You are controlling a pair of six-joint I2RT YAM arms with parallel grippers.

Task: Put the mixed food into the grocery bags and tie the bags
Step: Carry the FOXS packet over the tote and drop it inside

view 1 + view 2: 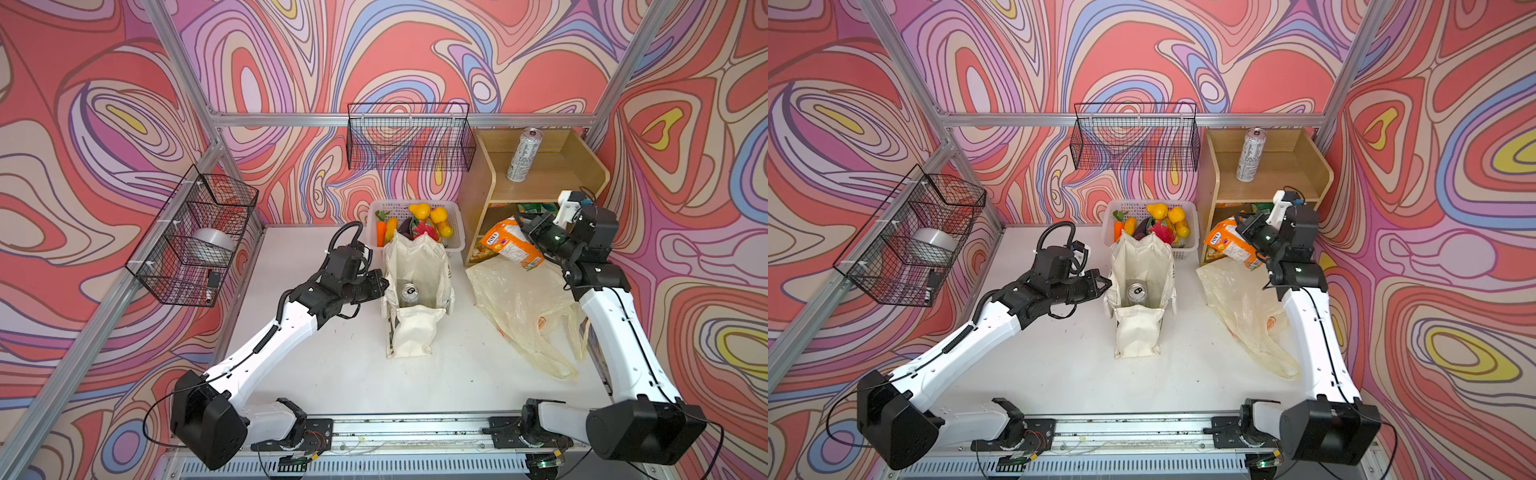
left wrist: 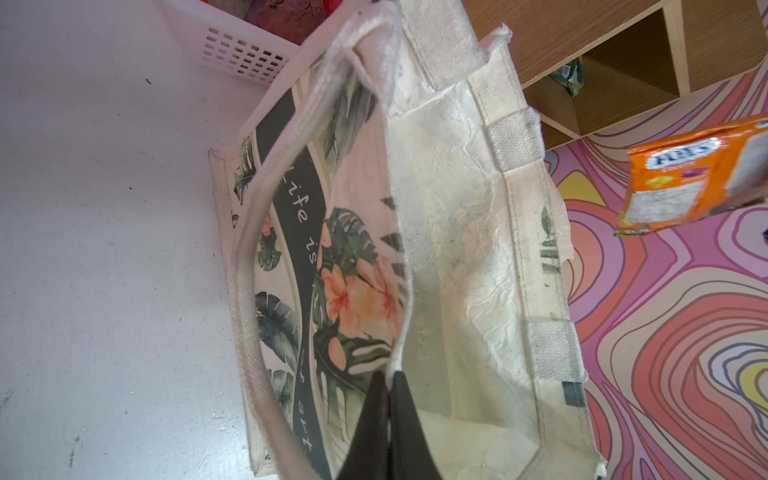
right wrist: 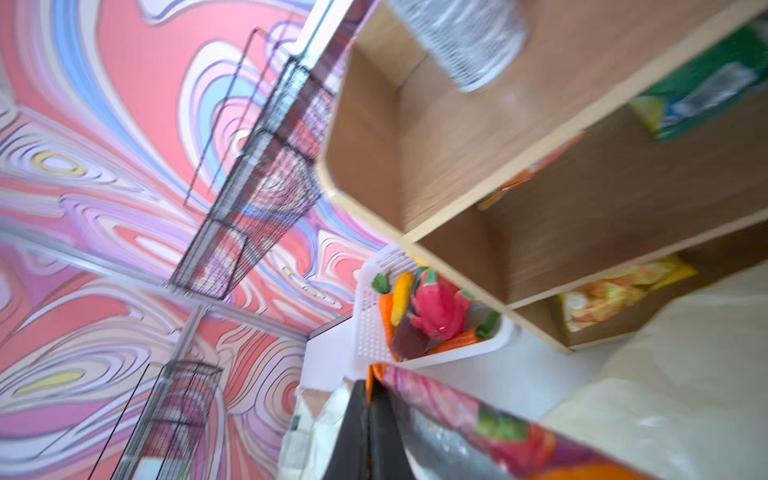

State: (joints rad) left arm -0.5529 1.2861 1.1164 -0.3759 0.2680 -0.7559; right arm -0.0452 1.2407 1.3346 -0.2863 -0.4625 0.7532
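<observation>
Swirling pink walls enclose a white tabletop point(image 1: 324, 365); at its middle stands a canvas tote point(image 1: 415, 328) with a silver can point(image 1: 409, 293) inside. To keep the mouth open, it seems, the left gripper point(image 1: 384, 284) is pinched closed on the tote's rim. The right gripper point(image 1: 528, 237) is clamped on an orange snack packet point(image 1: 507, 245), held above the plastic bag point(image 1: 523, 307) near the right edge.

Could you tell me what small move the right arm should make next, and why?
Probably swing the right gripper, shut on the orange packet beside the wooden shelf, across until it is above the canvas tote. The left gripper pinches the tote's rim, holding its mouth open, and a can already sits inside.
</observation>
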